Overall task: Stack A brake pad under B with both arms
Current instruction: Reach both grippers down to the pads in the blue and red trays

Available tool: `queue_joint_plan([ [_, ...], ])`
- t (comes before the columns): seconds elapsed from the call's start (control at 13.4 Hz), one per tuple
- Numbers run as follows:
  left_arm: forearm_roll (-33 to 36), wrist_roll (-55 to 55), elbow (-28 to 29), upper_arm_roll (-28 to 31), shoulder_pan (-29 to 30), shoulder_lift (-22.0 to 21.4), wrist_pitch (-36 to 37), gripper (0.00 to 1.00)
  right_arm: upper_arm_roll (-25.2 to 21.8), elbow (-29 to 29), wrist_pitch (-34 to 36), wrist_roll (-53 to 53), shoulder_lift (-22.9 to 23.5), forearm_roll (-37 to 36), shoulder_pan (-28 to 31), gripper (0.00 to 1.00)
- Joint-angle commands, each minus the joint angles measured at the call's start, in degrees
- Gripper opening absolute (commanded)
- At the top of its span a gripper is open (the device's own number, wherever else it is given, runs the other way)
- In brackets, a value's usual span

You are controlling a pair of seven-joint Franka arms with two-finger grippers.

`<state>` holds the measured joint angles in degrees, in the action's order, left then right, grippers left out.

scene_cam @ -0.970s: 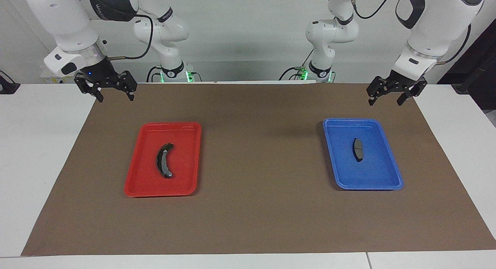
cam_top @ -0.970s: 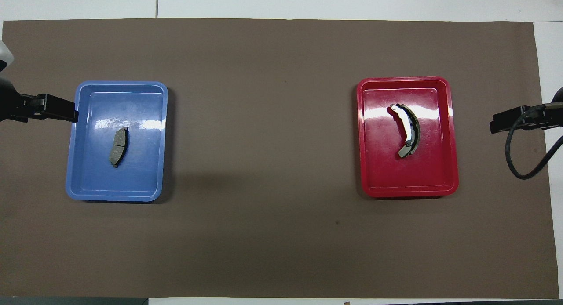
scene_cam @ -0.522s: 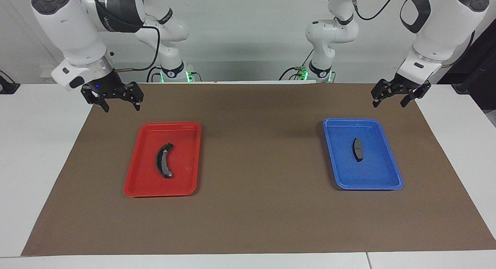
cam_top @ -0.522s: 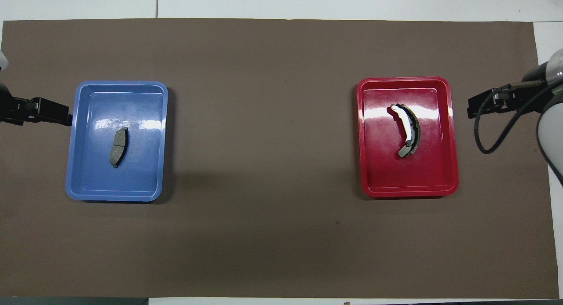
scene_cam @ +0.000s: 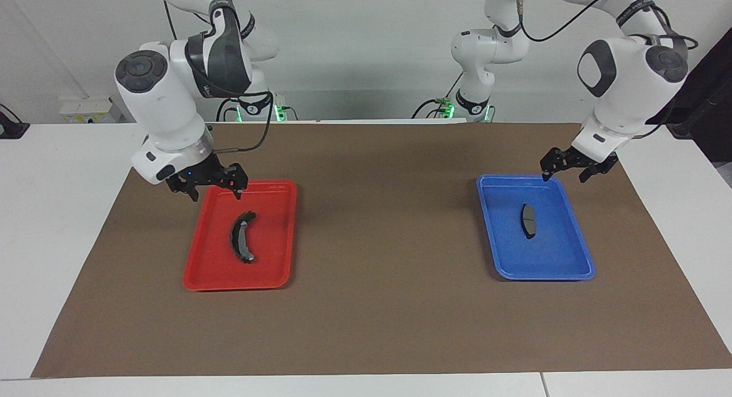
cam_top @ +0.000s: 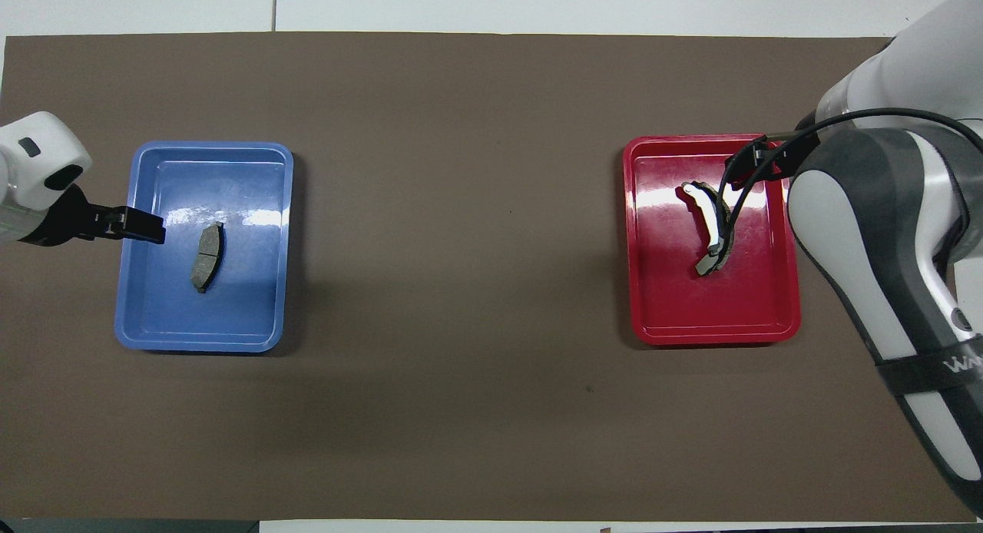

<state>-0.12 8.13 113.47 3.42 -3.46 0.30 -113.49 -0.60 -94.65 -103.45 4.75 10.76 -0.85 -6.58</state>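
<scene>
No complete word or number can be read. Only some white letters stand on a dark band of the right arm (cam_top: 933, 364), at the lower right of the overhead view; they are cut by the frame edge.

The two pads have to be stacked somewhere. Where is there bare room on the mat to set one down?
The widest bare patch is the brown mat between the red tray and the blue tray. A bare strip also runs along the mat's edge farthest from the robots. It is crowded at the trays: the right gripper hangs over the red one, the left gripper over the blue one's rim.
</scene>
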Motion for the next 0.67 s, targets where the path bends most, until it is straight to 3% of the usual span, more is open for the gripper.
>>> queue_joint_plan([
  [0.0, -0.23, 0.83, 9.81, 0.01, -0.67, -1.09, -12.32, 0.98, -0.02, -5.62, -5.17, -0.78, -1.36, 0.41, 0.59, 0.99],
  [0.22, -0.23, 1.53, 18.18, -0.08, -0.67, -0.13, -24.47, 0.98, -0.02, -14.12, -13.68, -1.85, -2.14, 0.41, 0.86, 0.98],
  [0.6, -0.23, 3.91, 18.11, 0.01, -0.58, 3.92, -27.65, 0.98, -0.02, -20.57, -22.4, -3.78, -0.66, 0.41, 1.56, 0.91],
])
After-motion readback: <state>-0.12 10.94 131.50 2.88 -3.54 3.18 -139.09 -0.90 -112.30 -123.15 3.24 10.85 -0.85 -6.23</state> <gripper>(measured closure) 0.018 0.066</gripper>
